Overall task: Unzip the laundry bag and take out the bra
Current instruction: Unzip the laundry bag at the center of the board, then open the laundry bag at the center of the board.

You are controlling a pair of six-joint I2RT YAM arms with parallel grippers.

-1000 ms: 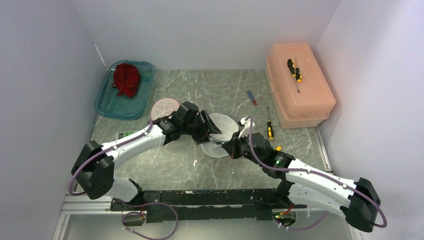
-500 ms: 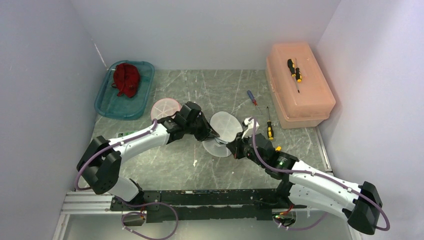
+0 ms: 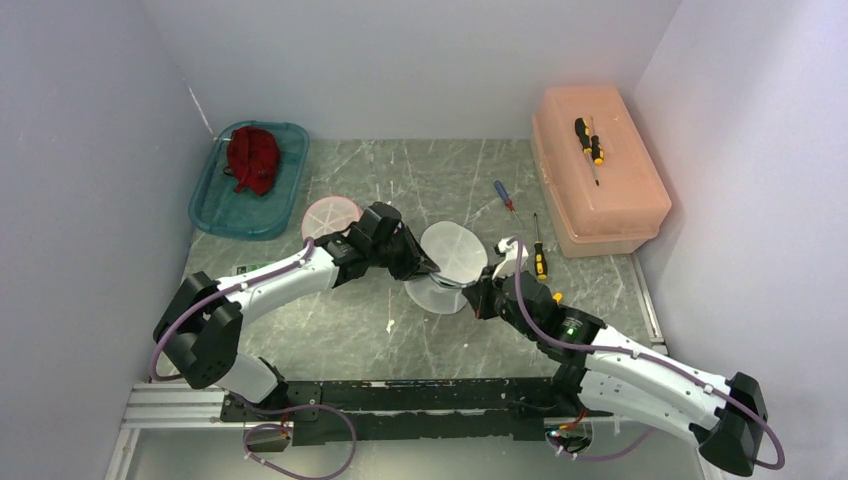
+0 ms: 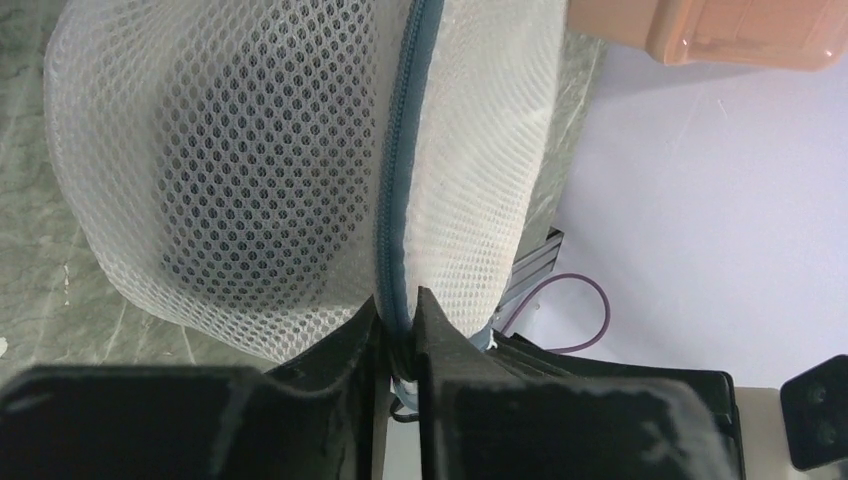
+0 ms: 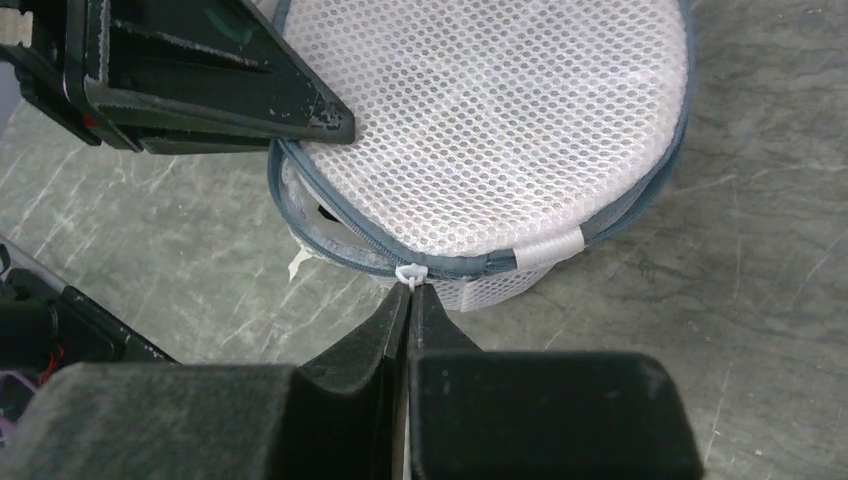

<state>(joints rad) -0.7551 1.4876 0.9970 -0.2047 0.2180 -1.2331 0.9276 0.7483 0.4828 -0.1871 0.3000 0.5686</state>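
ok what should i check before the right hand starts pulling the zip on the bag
1. right hand shut on the zipper pull: ok
2. left hand pinching the mesh laundry bag at its zipper seam: ok
3. zipper open enough to take anything out: not ok, it looks closed along the stretch in the left wrist view
4. bra inside: cannot tell, only a dark shape shows through the mesh
5. yellow-handled screwdriver clear of the bag: ok, it lies apart, beside the right arm
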